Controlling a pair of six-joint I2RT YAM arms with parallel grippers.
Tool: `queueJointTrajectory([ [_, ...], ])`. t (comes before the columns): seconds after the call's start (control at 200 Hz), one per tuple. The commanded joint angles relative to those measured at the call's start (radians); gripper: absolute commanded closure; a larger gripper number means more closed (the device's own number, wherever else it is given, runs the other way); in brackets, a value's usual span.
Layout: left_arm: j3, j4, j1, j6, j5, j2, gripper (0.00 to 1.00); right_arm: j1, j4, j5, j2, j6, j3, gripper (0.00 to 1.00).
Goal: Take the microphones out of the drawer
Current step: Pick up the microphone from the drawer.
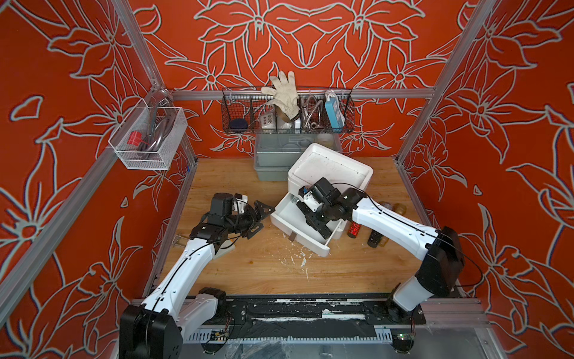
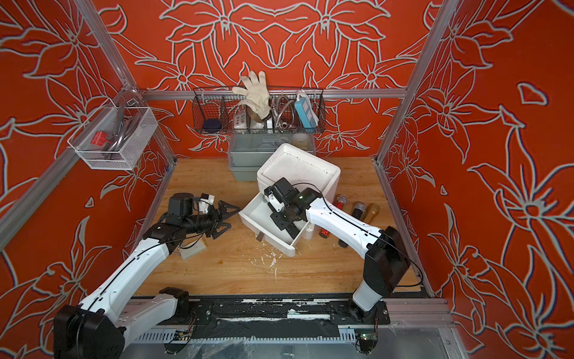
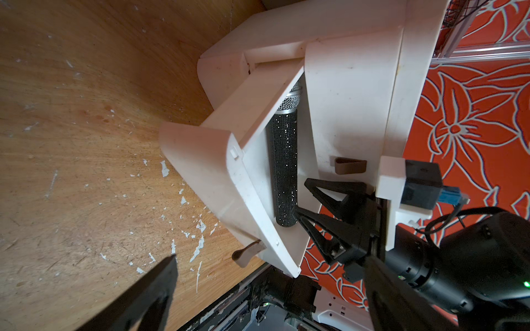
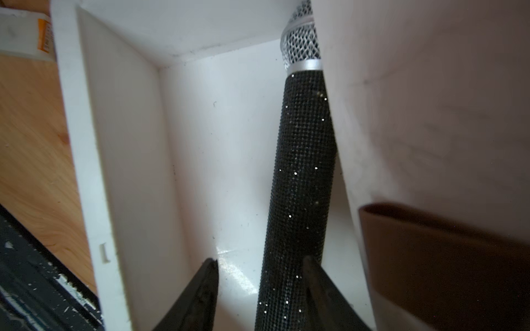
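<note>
1. while both top views bury the inside of the drawer (image 1: pixel 284 216) under the right arm (image 1: pixel 382 214), the wrist views open it up: the microphone (image 3: pixel 284 160) lies flat on the drawer floor, close along the front of the white cabinet (image 1: pixel 329 169).
2. the right wrist view shows the gap at the right tool (image 4: pixel 260 259): it stands part-way spread, one finger clear of the handle over bare drawer floor, the other crossing in front of the handle. nothing is clamped.
3. only the left wrist view shows that tool from the side, its tips at the handle's butt end.
4. the top views show the left tool (image 1: pixel 264 221), spread wide and holding nothing, just beside the drawer. they also show a red microphone (image 2: pixel 340 200), a black microphone (image 2: pixel 359 207) and a gold microphone (image 2: pixel 374 210) lying on the bench (image 1: pixel 248 264) past the cabinet.
5. the microphone in the drawer has a black handle covered in tiny studs with scattered sparkles, a silver band, and a silver mesh head tucked under the cabinet front.
</note>
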Motion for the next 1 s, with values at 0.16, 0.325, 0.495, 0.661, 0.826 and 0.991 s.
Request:
queueJointTrajectory([
  [0.16,0.011,0.017,0.005,0.004,0.021,-0.008,0.00,0.022,-0.032,0.198,0.022,-0.022,-0.034,0.48],
  [0.325,0.011,0.019,0.005,0.001,0.023,-0.010,0.00,0.023,-0.013,0.150,0.056,-0.013,-0.041,0.47],
  [0.495,0.011,0.014,0.005,0.003,0.022,-0.015,0.00,0.022,0.002,0.118,0.106,0.007,-0.036,0.48],
  [0.661,0.010,0.013,0.005,0.005,0.022,-0.018,0.00,0.023,0.006,0.106,0.141,0.013,-0.028,0.55],
  [0.826,0.003,0.015,0.005,0.006,0.021,-0.020,0.00,0.022,0.015,0.106,0.127,0.005,-0.028,0.74],
  [0.991,-0.010,0.025,0.005,-0.002,0.021,-0.023,0.00,0.023,0.036,0.106,0.096,-0.021,-0.026,0.85],
])
